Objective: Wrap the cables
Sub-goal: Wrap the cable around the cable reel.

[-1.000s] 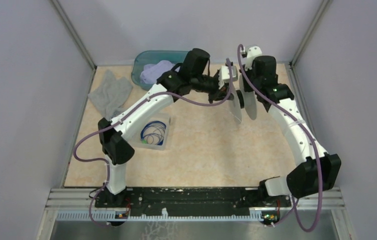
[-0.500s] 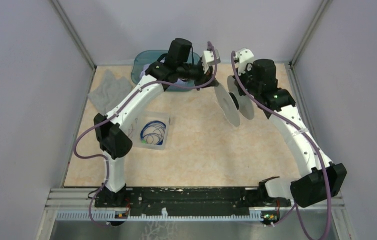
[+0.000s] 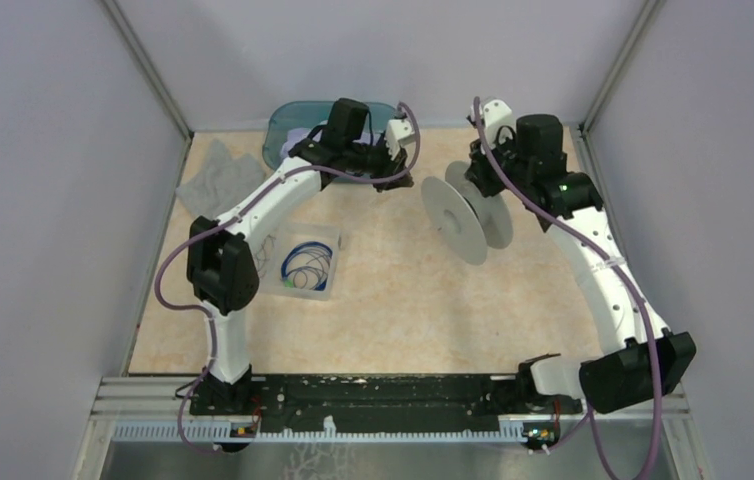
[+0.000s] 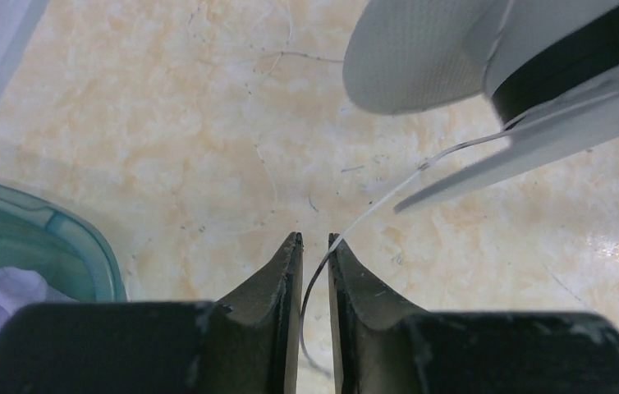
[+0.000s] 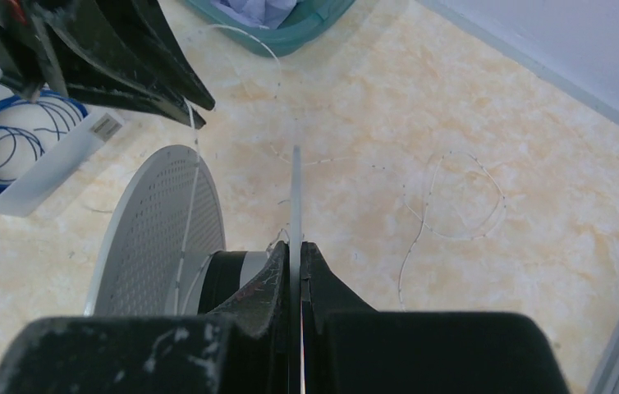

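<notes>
The white spool point(image 3: 453, 218) is clamped by one flange edge in the right gripper point(image 5: 297, 246). Just left of the spool the left gripper point(image 4: 313, 240) stands slightly parted, the whitish cable point(image 4: 384, 199) running unpinched through its gap up to the spool's hub. Hair-thin, light and limp, it will likely slip, so pinch it firmly close beside the spool.

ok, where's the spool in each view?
Top external: spool right of centre, standing on edge.
Left wrist: spool upper right, cut off by the frame.
Right wrist: spool lower left to centre, one flange edge-on.
Shared landmark: teal bin, lower left in the left wrist view, top centre in the right wrist view.
</notes>
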Robot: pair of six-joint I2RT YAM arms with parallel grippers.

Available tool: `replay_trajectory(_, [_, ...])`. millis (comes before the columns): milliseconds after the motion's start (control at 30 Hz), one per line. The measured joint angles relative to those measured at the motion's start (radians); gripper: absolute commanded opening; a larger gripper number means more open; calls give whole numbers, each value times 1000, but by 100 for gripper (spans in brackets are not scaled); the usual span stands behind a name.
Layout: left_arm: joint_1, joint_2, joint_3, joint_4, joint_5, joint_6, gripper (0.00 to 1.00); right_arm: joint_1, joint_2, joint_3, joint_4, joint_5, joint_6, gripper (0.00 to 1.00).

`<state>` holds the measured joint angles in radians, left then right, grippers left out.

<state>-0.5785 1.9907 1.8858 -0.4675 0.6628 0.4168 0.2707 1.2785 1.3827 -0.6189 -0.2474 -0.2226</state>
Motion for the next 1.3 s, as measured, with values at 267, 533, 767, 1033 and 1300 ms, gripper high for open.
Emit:
replay_trajectory(267, [28,-21,-165,74,10,0,36,-46,14,146,-44,-49,39,0])
replay_trajectory(533, [33,-26,-256,152,65,16,48,-66,34,259,-88,-95,76,0])
replay_trajectory(767, [53,-39,-304,161,176,94,66,-66,36,327,-112,-125,95,0])
replay_trajectory(1033, [104,-103,-325,55,325,337,78,-66,41,329,-142,-160,95,0])
replay_trajectory(1300, [105,-87,-217,-42,386,492,85,-66,41,329,-154,-194,96,0])
